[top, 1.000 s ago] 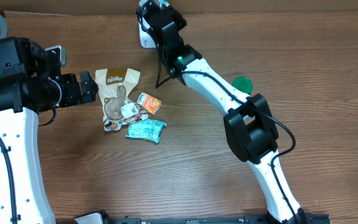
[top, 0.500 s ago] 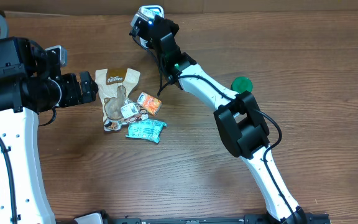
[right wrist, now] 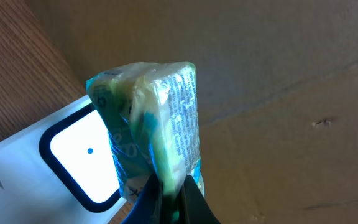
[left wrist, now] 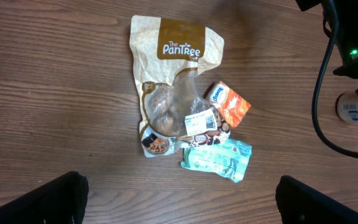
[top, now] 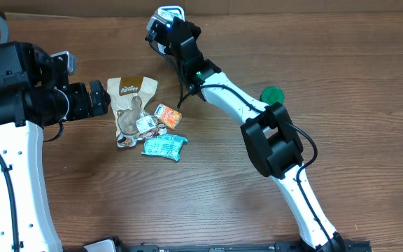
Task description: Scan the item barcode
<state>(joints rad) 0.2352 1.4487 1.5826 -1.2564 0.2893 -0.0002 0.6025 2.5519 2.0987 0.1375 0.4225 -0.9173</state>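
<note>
Right jaws clenched on a crinkled green-and-clear packet [right wrist: 160,106], seemingly a snack, facing the scanner [right wrist: 79,158]; left jaws gaping

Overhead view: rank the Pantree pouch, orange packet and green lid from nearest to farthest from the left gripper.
1. Pantree pouch, just right of the left gripper.
2. Orange packet, at the pile's right edge.
3. Green lid, far off to the right.
</note>
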